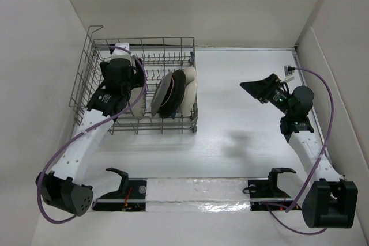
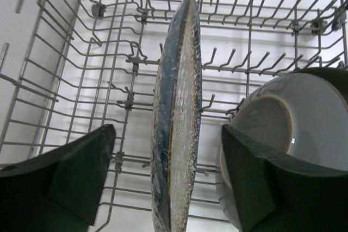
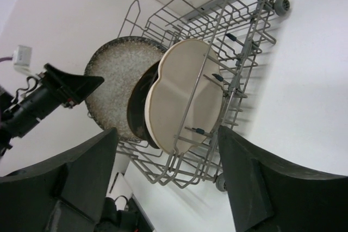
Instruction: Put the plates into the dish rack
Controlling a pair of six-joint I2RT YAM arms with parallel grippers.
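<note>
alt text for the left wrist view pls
A blue speckled dish stands on edge in the wire dish rack, with the left gripper open on either side of it, not touching. A brown-rimmed beige plate leans in the rack at right.

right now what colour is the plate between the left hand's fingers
The plate is dark blue one side, speckled cream the other; left wrist view.

The rack point(image 2: 81, 80) is plain grey wire. The dish point(image 2: 165, 134) on edge in it is mottled dark blue on one face and cream with fine brown speckles on the other. The beige plate point(image 2: 266, 126) has a thin brown rim. The larger plate point(image 2: 321, 118) behind it is black. The three-section plate point(image 3: 185, 91) is plain cream. The table point(image 1: 242, 154) is white, the arms point(image 1: 86, 139) are white and black, and the cables point(image 1: 40, 197) are purple.
</note>
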